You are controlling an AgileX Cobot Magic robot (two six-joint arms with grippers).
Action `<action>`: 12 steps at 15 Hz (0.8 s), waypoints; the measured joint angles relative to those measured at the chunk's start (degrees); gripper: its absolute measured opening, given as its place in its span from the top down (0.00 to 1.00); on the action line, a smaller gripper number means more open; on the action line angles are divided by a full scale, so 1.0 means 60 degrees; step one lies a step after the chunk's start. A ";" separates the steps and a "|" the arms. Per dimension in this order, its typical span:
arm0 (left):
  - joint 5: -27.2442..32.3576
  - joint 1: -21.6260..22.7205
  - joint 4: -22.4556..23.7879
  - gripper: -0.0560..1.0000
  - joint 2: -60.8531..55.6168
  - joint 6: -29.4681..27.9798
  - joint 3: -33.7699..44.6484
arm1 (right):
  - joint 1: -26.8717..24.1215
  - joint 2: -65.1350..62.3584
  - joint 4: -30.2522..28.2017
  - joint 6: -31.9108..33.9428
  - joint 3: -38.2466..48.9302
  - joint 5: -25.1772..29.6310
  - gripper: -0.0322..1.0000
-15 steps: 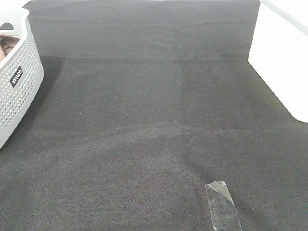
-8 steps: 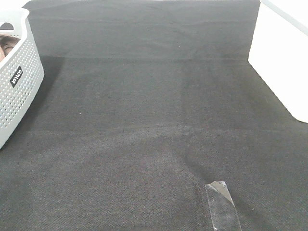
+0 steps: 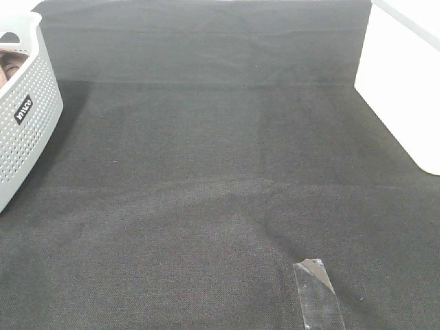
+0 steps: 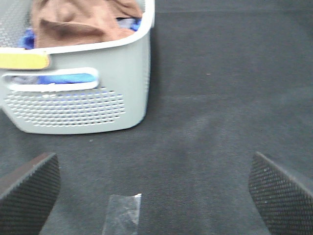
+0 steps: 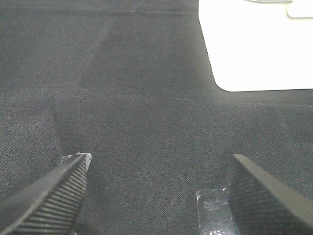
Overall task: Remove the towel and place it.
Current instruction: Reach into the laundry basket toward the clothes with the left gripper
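Observation:
The brown plush towel lies bunched in a grey perforated basket, over something blue. In the high view only the basket's side shows at the left edge, with a sliver of brown inside. My left gripper is open and empty above the dark cloth, short of the basket. My right gripper is open and empty over the dark cloth. Neither gripper shows in the high view.
A dark grey cloth covers the table. A white slab sits at the right edge; it also shows in the right wrist view. Clear tape pieces lie near the front.

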 joint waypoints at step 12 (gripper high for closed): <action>0.0000 0.0000 0.0248 0.01 0.0000 -0.0296 0.0000 | 0.0000 0.0000 0.0000 0.0000 0.0000 0.0000 0.24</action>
